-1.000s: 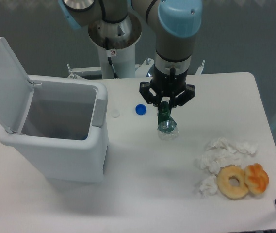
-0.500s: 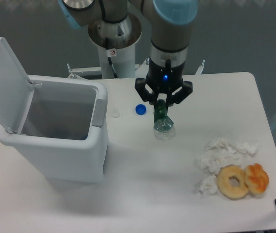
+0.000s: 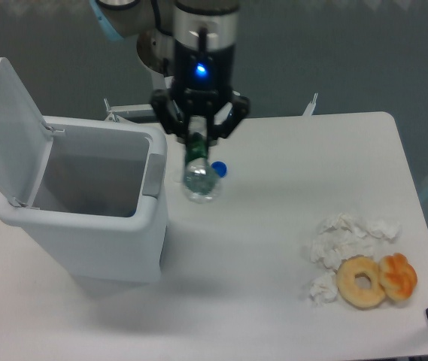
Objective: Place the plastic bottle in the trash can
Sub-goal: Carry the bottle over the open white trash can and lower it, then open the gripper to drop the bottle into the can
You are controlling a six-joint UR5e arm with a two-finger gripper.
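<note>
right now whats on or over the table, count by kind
plastic bottle, held in the gripper: 1
trash can: 1
blue bottle cap: 1
doughnut: 1
bun: 1
crumpled tissues: 1 pile
total: 6

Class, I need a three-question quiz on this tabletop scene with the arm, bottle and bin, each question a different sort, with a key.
1. True or false: the trash can has its lid shut.
2. What does the gripper hold?
3. The doughnut lies: A) inside the can B) near the tissues C) under the bottle

Key:
1. False, the lid stands open.
2. The plastic bottle, hanging from the jaws beside the can.
3. B
</note>
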